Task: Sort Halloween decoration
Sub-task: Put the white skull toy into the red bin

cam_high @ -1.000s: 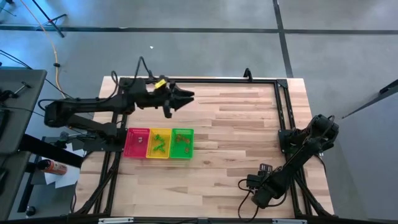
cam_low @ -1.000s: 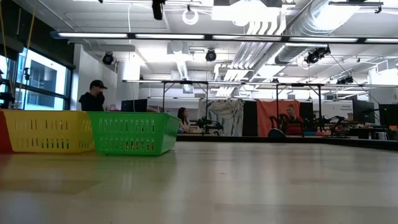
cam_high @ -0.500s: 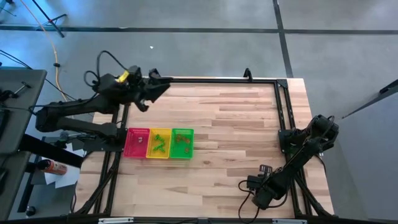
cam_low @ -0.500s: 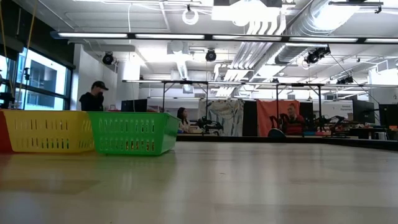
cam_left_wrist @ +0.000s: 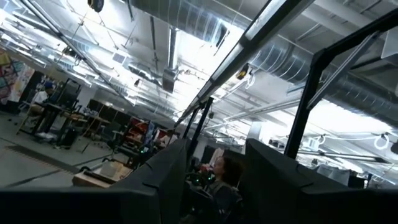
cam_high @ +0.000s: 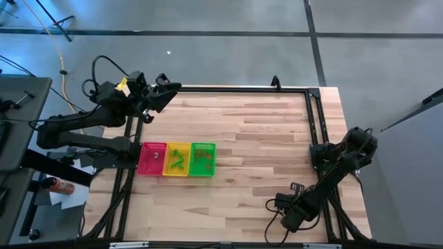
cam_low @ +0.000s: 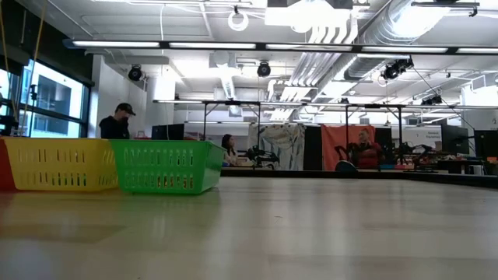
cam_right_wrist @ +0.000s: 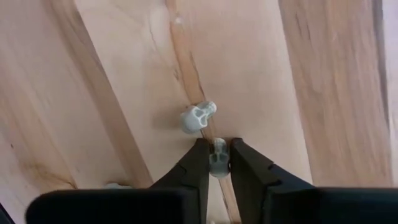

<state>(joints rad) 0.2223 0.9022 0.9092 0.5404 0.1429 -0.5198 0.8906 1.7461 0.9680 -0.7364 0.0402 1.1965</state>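
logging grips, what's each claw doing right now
left claw: open, holding nothing
right claw: closed on a pale grey skull trinket

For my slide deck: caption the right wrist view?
Right claw closing on a pale grey skull trinket; a second skull lies apart on the table.

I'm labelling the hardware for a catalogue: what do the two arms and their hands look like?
Both arms are dark, jointed links. The left arm carries a looping black cable and a yellow tag near its hand. The right arm has a rounded dark joint housing; its hand has two black, angular, wedge-shaped fingers.
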